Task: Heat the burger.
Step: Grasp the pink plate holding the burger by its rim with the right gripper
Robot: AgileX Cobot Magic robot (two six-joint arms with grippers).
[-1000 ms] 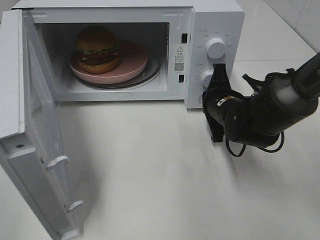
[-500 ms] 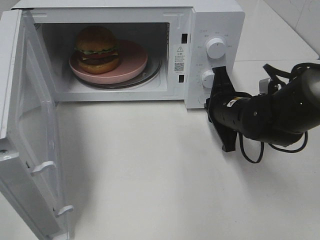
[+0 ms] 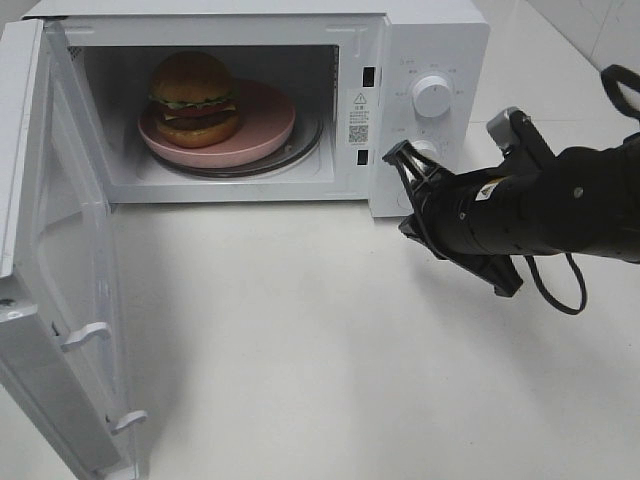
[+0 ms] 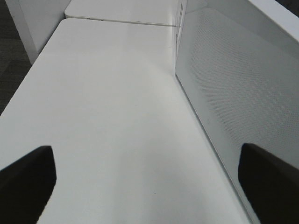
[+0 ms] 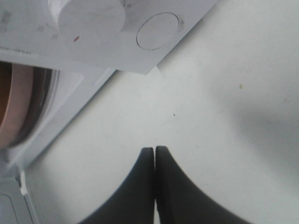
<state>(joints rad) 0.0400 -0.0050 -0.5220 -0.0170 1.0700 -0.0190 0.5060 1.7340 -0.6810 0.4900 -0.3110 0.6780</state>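
Note:
The burger (image 3: 193, 98) stands on the left part of a pink plate (image 3: 265, 125) inside the open microwave (image 3: 440, 40). My right gripper (image 3: 395, 157) is shut and empty, its tip in front of the control panel beside the lower knob (image 3: 426, 149). In the right wrist view the shut fingertips (image 5: 154, 156) hover over the table below that knob (image 5: 91, 18) and a round button (image 5: 158, 30). The left gripper (image 4: 149, 186) is open with nothing between its fingers, low over the table beside the door's mesh panel (image 4: 233, 93). It does not show in the exterior high view.
The microwave door (image 3: 70, 260) hangs wide open at the left, reaching to the table's front edge. The upper knob (image 3: 432, 96) is uncovered. Bare white table (image 3: 300, 340) lies in front of the oven. A second table (image 4: 121, 11) adjoins behind.
My right gripper has turned from upright at the lower knob to slanting, its shut tip now pointing left. The door's free edge shifted slightly left early on. Burger and plate are unmoved.

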